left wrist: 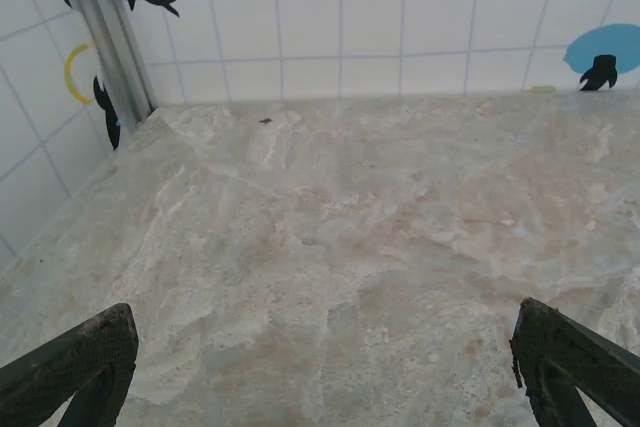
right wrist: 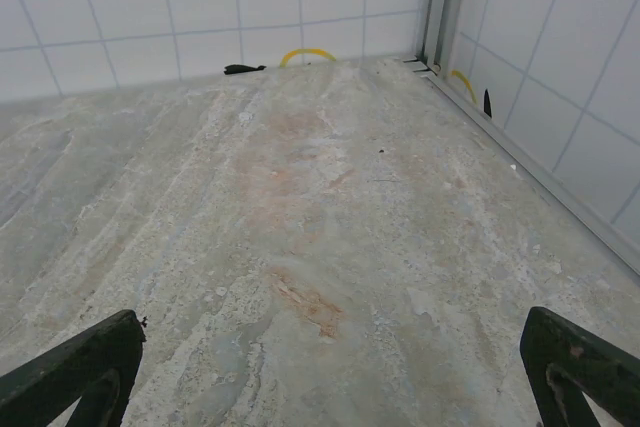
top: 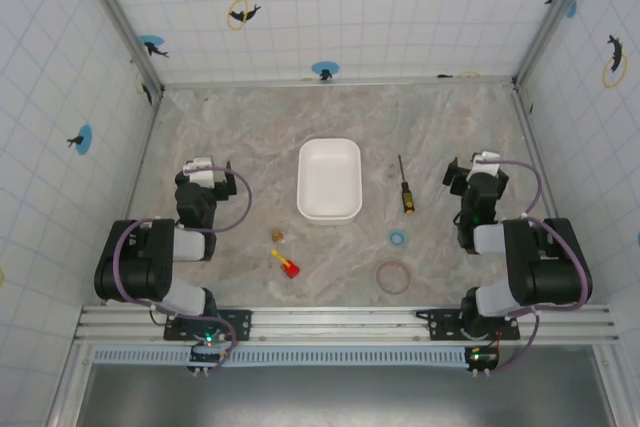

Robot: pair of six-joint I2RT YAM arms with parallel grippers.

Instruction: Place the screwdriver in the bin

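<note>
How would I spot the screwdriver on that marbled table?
Find the white rectangular plastic bin in the middle of the table. Just right of it lies the slim screwdriver, its dark metal shaft pointing to the back wall. Its yellow-orange-and-black handle and straight shape set it apart from the small blue ring and larger brownish ring nearby.

On my left wrist feed the left gripper is cut off by the bottom edge, with two dark tips at the corners; the right gripper likewise on its feed. From overhead I can't tell what the small tan piece is, and the screwdriver tip is too fine to read.
</note>
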